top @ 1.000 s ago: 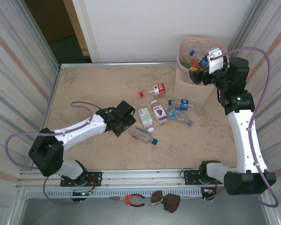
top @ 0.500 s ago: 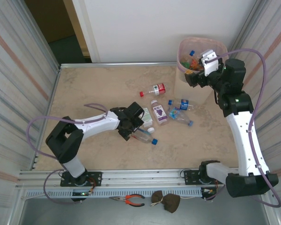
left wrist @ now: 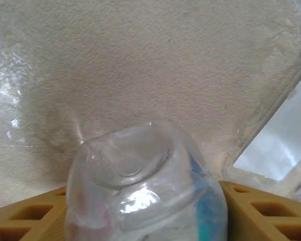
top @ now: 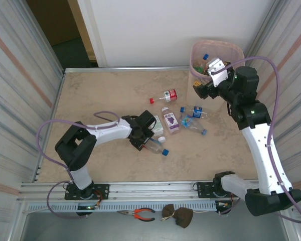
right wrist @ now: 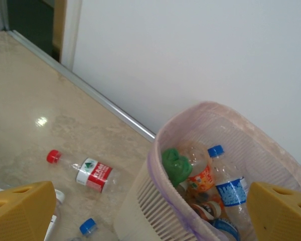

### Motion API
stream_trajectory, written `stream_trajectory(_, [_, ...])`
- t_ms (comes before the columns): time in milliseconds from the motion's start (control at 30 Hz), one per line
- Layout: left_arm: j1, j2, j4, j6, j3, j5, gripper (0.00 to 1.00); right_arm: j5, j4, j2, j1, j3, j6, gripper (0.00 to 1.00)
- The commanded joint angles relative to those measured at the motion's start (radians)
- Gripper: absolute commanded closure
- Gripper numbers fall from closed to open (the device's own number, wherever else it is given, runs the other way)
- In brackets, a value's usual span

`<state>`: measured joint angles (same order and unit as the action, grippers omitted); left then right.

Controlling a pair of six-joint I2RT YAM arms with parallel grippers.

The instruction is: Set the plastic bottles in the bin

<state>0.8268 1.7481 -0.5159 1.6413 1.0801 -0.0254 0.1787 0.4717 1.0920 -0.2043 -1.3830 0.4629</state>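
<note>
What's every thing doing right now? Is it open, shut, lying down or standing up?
left pincer, closing on the clear bottle.
clear bottle, lying on the table, blue cap on.
right pincer, open, empty.
bin, upright, bottles inside.
red-capped bottle, lying down, cap on.
grape-label bottle, lying down.
</note>
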Motion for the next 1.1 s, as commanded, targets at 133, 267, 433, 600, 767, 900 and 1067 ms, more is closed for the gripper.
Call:
stream_trajectory(133, [-0.018,-0.048,0.002,-0.012,-0.035,0.033,0.43,-0.027,0.034,-0.057,-0.022,0.000,0.010,0.04])
stream_trajectory(267, [-0.035,-0.083,0.014,-0.053,-0.049,0.050,0.46,0.009,0.033,-0.081,-0.023,0.022,-0.034,0.04])
stream_trajectory(433, [-0.056,-0.157,0.025,-0.153,-0.050,0.108,0.46,0.106,0.028,-0.098,-0.024,0.050,-0.140,0.05])
stream_trajectory(600, [-0.074,-0.245,0.096,-0.334,-0.042,0.161,0.46,0.232,-0.006,-0.123,-0.026,0.086,-0.282,0.05])
stream_trajectory(767, [-0.087,-0.364,0.293,-0.563,-0.087,0.153,0.46,0.384,-0.067,-0.123,-0.030,0.123,-0.440,0.05])
stream_trajectory(900, [-0.107,-0.468,0.492,-0.743,-0.146,0.072,0.46,0.509,-0.133,-0.122,-0.044,0.144,-0.542,0.05])
stream_trajectory(1067, [-0.143,-0.558,0.664,-0.945,-0.162,-0.119,0.44,0.618,-0.204,-0.118,-0.087,0.151,-0.614,0.06])
